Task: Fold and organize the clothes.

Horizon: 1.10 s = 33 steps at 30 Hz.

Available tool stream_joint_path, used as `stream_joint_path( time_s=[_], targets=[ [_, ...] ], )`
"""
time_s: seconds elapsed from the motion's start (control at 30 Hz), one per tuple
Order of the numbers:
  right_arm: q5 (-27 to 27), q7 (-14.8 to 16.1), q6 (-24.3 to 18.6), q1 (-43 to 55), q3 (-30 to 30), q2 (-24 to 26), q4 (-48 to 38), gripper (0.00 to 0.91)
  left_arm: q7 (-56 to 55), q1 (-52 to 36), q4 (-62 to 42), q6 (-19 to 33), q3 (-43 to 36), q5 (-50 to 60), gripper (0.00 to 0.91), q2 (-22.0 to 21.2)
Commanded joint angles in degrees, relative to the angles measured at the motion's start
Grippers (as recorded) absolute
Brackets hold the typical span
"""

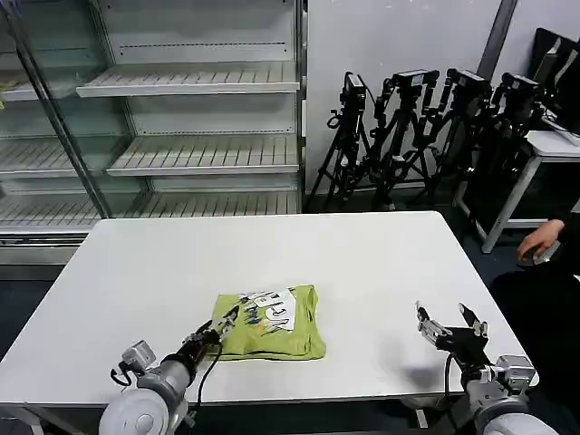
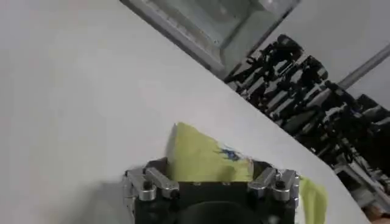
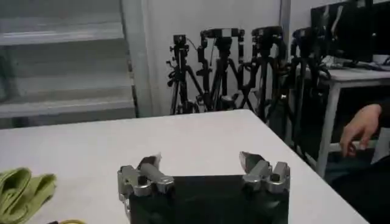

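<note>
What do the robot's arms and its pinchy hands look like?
Both arms are rounded, silver-grey tubes with thin black cables running along them. The left gripper is black, with slim dark fingers and silver metal blocks held by screws at the finger bases. The right gripper matches it: a black boxy body, silver screwed knuckles and two short fingers with pale pointed tips.

The head camera is looking forward and down from above the white worktop point(image 1: 362, 263), facing the shelving point(image 1: 190, 118) and tripods point(image 1: 408, 127). The left wrist camera is sitting close behind the left claw point(image 2: 210, 173), nearly on the green T-shirt point(image 2: 201, 159). The right wrist camera is looking low across the worktop over the right claw point(image 3: 201, 165). All three are sharing the worktop, shirt and tripods.
</note>
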<state>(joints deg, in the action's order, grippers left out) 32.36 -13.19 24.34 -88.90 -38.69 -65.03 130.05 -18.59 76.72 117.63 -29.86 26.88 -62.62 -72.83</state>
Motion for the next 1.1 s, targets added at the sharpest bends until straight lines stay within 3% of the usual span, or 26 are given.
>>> stream_joint_path(
  time_s=[0.03, 0.13, 0.23, 0.27, 0.3, 0.37, 0.57, 1.1],
  targets=[
    [0.02, -0.27, -0.95, -0.48, -0.32, -0.16, 0.36, 0.907, 0.06, -3.25, -4.19, 1.21, -2.29, -2.09, 0.907, -1.08],
    [0.3, -0.71, -1.79, -0.46, -0.32, -0.2, 0.57, 0.907, 0.11, -3.45, -3.78, 1.12, -2.54, -3.6, 0.907, -1.35],
    [0.57, -0.98, -1.94, -0.3, -0.4, -0.21, 0.63, 0.907, 0.17, -2.82, -3.29, 1.73, -3.35, -3.78, 0.554, -1.41],
    [0.64, -1.06, -1.96, -0.29, -0.41, -0.17, 0.72, 0.907, 0.15, -2.7, -3.25, 2.16, -3.51, -3.77, 0.353, -1.45],
    [0.69, -1.09, -1.97, -0.28, -0.43, -0.16, 0.81, 0.907, 0.11, -2.67, -3.27, 2.42, -3.57, -3.79, 0.242, -1.55],
    [0.72, -1.19, -1.95, -0.28, -0.47, -0.1, 1.03, 0.907, 0.03, -2.79, -3.42, 2.91, -3.52, -3.95, 0.141, -1.7],
    [0.79, -1.5, -1.81, -0.27, -0.46, -0.33, 1.49, 0.907, -0.29, -2.88, -3.53, 3.64, -3.05, -5.24, 0.081, -1.6],
    [1.47, -1.58, -1.85, -0.4, -0.59, -0.54, 2.27, 0.907, -1.33, -2.49, -1.65, 4.58, -0.49, -13.11, 0.081, -2.45]
  ],
)
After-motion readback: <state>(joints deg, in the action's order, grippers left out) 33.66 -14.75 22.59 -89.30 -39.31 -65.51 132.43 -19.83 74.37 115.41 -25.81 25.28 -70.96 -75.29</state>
